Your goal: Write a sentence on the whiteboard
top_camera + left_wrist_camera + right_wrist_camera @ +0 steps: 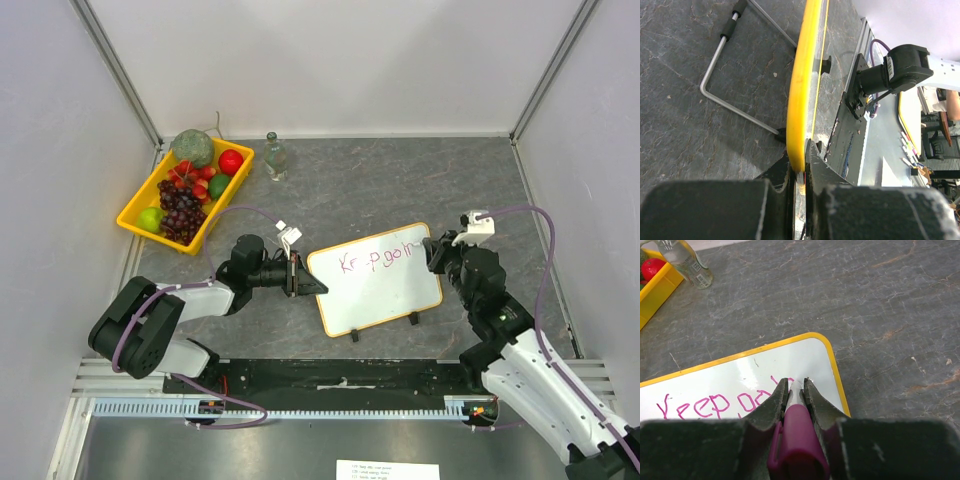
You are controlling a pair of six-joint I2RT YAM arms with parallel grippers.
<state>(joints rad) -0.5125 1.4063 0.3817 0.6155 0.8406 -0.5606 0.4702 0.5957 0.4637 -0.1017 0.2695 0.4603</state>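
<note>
At the whiteboard's [385, 300] left short edge, the left claw [300, 277] comes in level from the left and is clamped together on the thin yellow frame [800, 100]. In the left wrist view the two fingers pinch that rim from either side, so this arm appears to be steadying the board rather than writing on it. The whiteboard itself stands propped at a slant on the grey surface [400, 190] between the two arms. Its long axis runs left to right and tips slightly away at the right end, and its two black clip feet [413, 319] sit on the near long edge. Pink writing [378, 262] follows that long axis along the far half of the board, starting beside the left end and reading roughly "Keep goin". At the whiteboard's right end, the right claw [437, 250] is closed on a purple marker [799, 440]. The marker's tip points at the white face just inside the far right corner, right after the last letter. Whether the tip actually touches the board cannot be made out past the fingers. The coming move likely turns on this: hardly any white is left between the tip and the right short edge. The free area therefore lies toward the near long edge and back leftward from the right claw. The pen-carrying right arm is the one placed to reach it, while the left claw need only hold the frame.
</note>
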